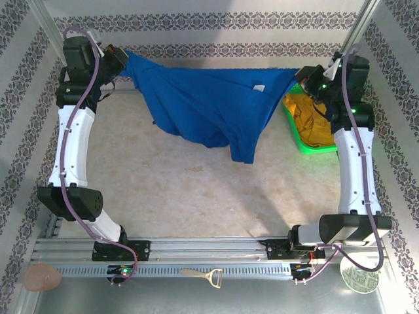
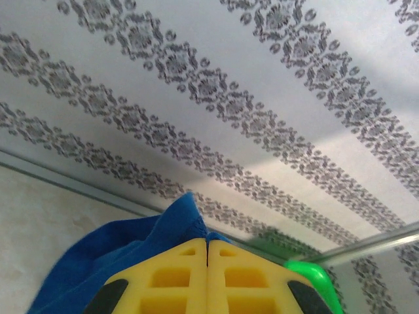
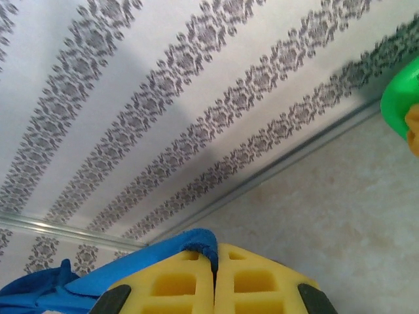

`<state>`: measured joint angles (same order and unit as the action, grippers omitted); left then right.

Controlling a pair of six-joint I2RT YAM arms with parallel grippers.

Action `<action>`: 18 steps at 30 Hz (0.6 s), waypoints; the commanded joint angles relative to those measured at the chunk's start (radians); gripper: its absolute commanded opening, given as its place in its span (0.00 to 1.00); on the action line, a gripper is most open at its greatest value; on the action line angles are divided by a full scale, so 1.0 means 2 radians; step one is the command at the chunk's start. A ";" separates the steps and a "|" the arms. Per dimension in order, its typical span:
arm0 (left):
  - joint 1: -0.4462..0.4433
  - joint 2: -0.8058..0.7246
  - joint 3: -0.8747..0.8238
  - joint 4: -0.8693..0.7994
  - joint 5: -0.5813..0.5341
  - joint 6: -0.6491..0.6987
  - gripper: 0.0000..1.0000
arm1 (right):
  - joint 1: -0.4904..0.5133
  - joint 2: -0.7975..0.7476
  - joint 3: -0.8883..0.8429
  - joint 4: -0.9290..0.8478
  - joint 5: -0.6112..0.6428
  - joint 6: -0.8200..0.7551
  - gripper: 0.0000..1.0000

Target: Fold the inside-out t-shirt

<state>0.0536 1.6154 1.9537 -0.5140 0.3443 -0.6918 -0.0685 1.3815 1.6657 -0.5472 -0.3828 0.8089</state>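
Left claw [image 2: 207, 243], yellow pads pressed together, pinches one top corner of the royal-blue cloth t-shirt [image 1: 209, 98]; right claw [image 3: 215, 254] pinches the other; shirt hangs stretched left-to-right between them, far side, drooping toward beige desk [image 1: 196, 196].

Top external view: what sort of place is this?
Probably a robot test cell in a lab, not a home. The left arm and right arm are bolted to an aluminium rail, patterned panels close in the table, and a blue t-shirt hangs beside a green basket.
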 commanded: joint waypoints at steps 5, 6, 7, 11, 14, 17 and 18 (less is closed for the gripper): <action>-0.016 -0.074 -0.044 0.053 0.041 -0.033 0.00 | 0.087 -0.013 -0.080 0.033 0.016 0.004 0.00; -0.019 -0.077 -0.049 0.055 0.043 -0.035 0.00 | 0.093 -0.009 -0.086 0.033 0.023 0.000 0.00; -0.020 -0.080 -0.054 0.055 0.043 -0.034 0.00 | 0.096 -0.007 -0.091 0.031 0.036 -0.004 0.00; -0.021 -0.089 -0.089 0.057 0.042 -0.035 0.00 | 0.082 0.002 -0.088 0.021 0.063 -0.026 0.00; -0.026 -0.093 -0.116 0.073 0.050 -0.046 0.00 | 0.072 0.017 -0.074 0.003 0.083 -0.054 0.00; -0.037 -0.090 -0.121 0.078 0.056 -0.043 0.00 | 0.064 0.035 -0.059 -0.032 0.106 -0.078 0.13; -0.042 -0.087 -0.120 0.078 0.061 -0.042 0.00 | 0.063 0.036 -0.061 -0.037 0.118 -0.085 0.20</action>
<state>-0.0013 1.4395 1.7107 -0.4313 0.4236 -0.7654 0.0673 1.4368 1.5105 -0.5625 -0.2390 0.7166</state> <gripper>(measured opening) 0.051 0.150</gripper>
